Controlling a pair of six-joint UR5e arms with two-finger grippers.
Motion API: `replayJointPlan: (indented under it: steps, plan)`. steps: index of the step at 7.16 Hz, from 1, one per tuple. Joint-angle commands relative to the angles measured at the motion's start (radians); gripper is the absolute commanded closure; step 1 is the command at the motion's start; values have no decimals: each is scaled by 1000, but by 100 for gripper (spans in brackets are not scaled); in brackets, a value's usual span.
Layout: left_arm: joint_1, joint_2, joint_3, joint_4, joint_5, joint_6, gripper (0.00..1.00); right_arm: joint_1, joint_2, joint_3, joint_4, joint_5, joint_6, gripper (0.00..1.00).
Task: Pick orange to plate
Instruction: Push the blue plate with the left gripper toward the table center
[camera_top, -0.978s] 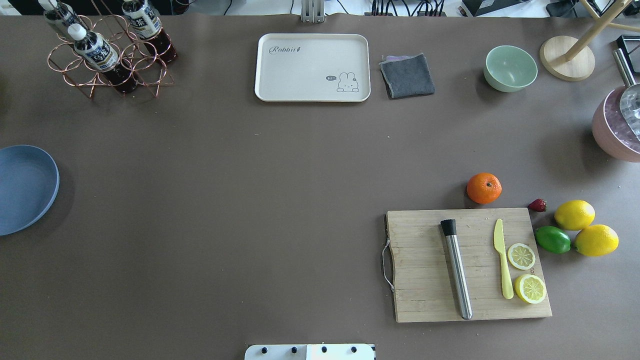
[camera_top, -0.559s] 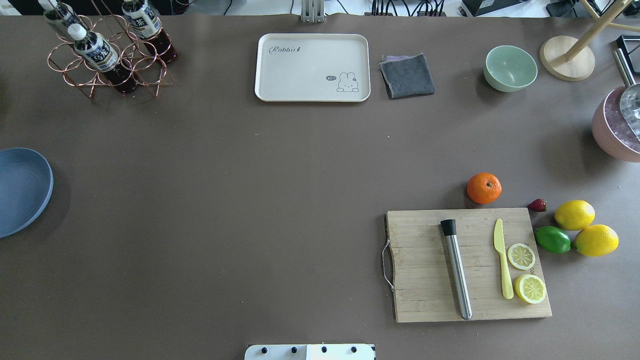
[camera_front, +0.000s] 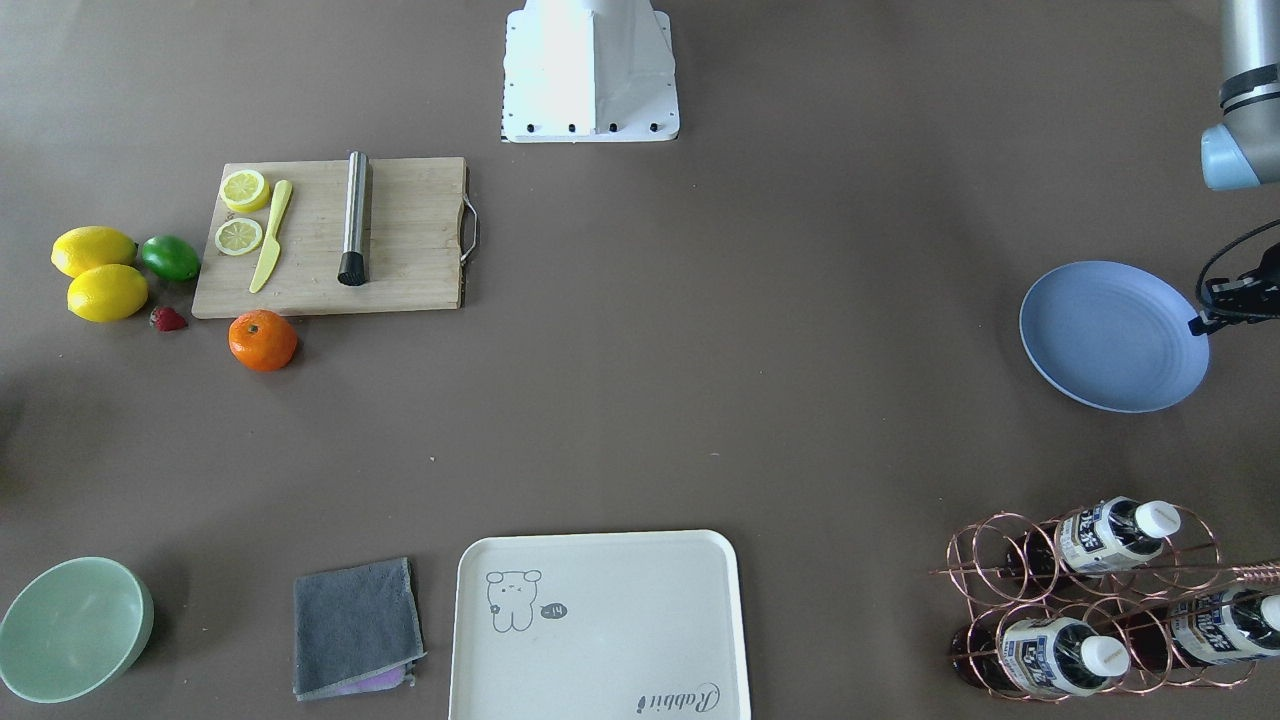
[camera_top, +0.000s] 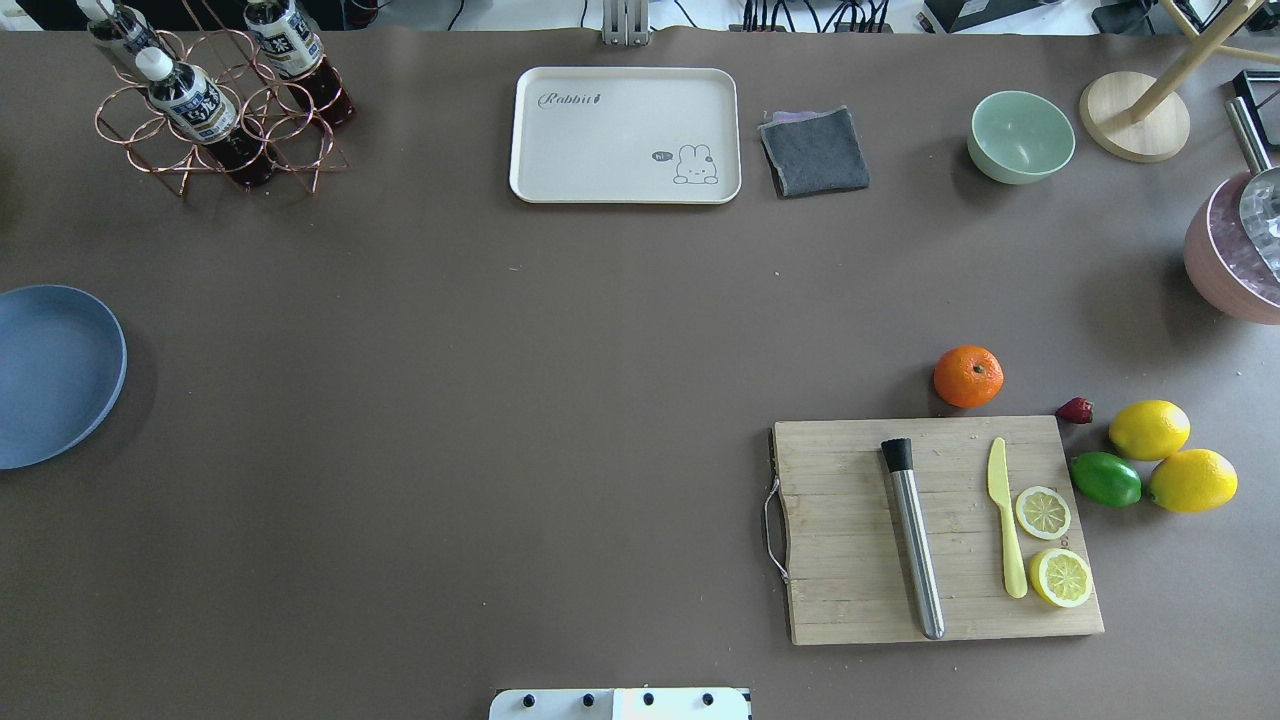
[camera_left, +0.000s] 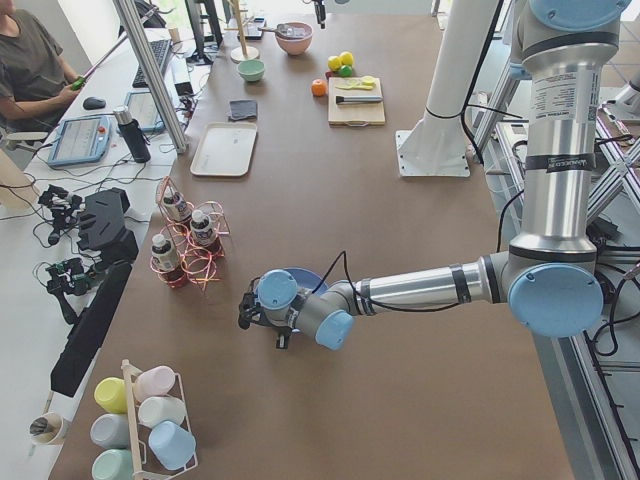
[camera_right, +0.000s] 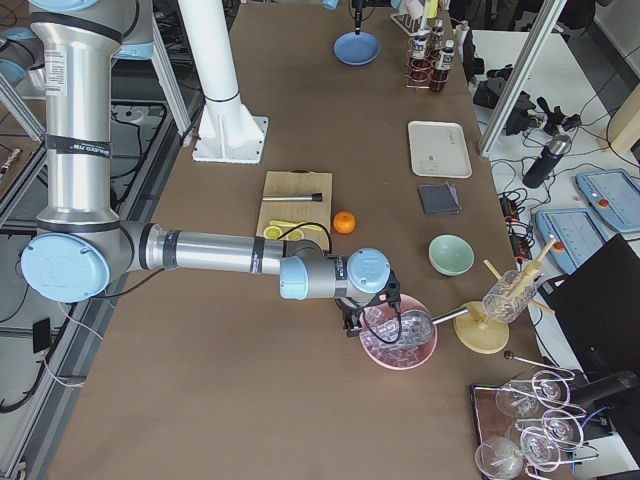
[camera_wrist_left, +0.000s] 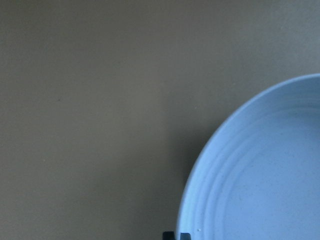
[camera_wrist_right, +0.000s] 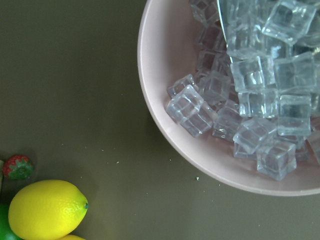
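Observation:
The orange (camera_top: 968, 376) rests on the brown table just beyond the cutting board (camera_top: 850, 530), with no gripper near it; it also shows in the front view as the orange (camera_front: 263, 340). The periwinkle plate (camera_top: 50, 375) is held just above the table, at the overhead view's left edge. My left gripper (camera_front: 1200, 322) meets the plate (camera_front: 1113, 335) at its outer rim. In the left wrist view its fingertips (camera_wrist_left: 170, 235) straddle the rim of the plate (camera_wrist_left: 260, 170), shut on it. My right gripper (camera_right: 372, 312) hovers over the pink bowl of ice (camera_right: 398, 340); I cannot tell its state.
On the board lie a steel muddler (camera_top: 912, 540), a yellow knife (camera_top: 1005, 520) and lemon halves (camera_top: 1043, 512). Two lemons (camera_top: 1148, 429), a lime (camera_top: 1105, 479) and a strawberry (camera_top: 1076, 410) lie to its right. A cream tray (camera_top: 625, 135), grey cloth (camera_top: 815, 150), mint bowl (camera_top: 1021, 136) and bottle rack (camera_top: 215, 110) line the far side.
The plate slid a little leftward out of the overhead view, then came back right, ending slightly further right and farther back than a second ago. The orange has not moved.

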Motion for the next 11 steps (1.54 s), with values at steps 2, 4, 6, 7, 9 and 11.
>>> replayJointPlan:
  steps: [2,4,6,7,9,11]
  plan:
    - [208,-35,-269,8,22,-492,100,-37,-29,8,179,-7,17,0]
    - [380,-107,-387,13,105,-789,100,-109,-29,80,183,-20,164,0]
    - [581,-216,-411,31,287,-945,100,-235,-24,189,183,-64,398,0]
    - [682,-310,-415,124,382,-1017,100,-286,-18,215,184,-73,460,0]
    - [825,-373,-406,184,554,-1026,100,-375,16,243,184,-142,580,0]
    - [864,-419,-369,185,589,-1052,100,-453,62,267,184,-191,721,0]
